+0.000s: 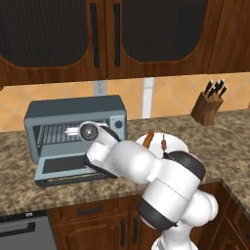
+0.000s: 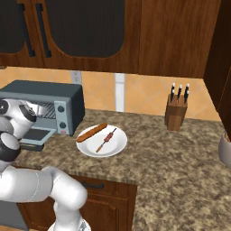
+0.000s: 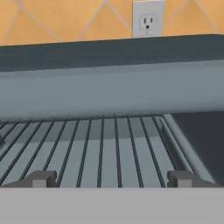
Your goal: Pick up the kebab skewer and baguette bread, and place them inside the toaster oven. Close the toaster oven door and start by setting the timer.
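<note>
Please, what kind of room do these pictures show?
Very likely a home kitchen: a speckled brown stone counter, dark wooden wall cupboards, a blue-grey boxy toaster oven with its door down, and a wooden knife block.

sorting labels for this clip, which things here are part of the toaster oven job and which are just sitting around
Part of the job:
- kebab skewer, on the plate
- baguette bread, on the plate
- toaster oven
- toaster oven door, folded down open
- gripper, jaws open, empty

Just lying about:
- white plate
- knife block
- wall outlet
</note>
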Controlling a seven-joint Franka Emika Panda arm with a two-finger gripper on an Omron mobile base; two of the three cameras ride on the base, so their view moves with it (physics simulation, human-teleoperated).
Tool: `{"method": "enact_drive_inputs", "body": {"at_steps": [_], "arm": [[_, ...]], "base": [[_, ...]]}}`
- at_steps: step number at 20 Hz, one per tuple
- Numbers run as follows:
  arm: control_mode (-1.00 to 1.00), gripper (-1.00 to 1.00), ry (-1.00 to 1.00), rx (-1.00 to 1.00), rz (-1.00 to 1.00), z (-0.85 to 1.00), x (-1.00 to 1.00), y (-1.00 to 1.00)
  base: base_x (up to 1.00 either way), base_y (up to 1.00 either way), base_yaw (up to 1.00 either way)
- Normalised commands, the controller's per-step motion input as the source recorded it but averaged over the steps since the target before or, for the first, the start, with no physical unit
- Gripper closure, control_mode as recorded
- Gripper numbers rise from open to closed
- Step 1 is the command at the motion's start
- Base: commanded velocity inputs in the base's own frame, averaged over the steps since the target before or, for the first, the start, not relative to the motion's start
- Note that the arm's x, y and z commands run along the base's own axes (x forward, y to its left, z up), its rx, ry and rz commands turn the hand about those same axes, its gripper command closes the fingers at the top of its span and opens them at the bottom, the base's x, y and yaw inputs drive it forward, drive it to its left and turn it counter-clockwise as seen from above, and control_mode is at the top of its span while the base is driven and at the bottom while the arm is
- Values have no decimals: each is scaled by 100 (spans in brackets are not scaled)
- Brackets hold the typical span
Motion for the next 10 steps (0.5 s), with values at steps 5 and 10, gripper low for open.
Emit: {"method": "enact_drive_inputs", "body": {"at_steps": [5,10], "arm": [[-100,-100,6,0,0,-20,39,7],[-100,-100,8,0,0,-36,15,10]], "base": [[0,0,0],[0,0,0]]}}
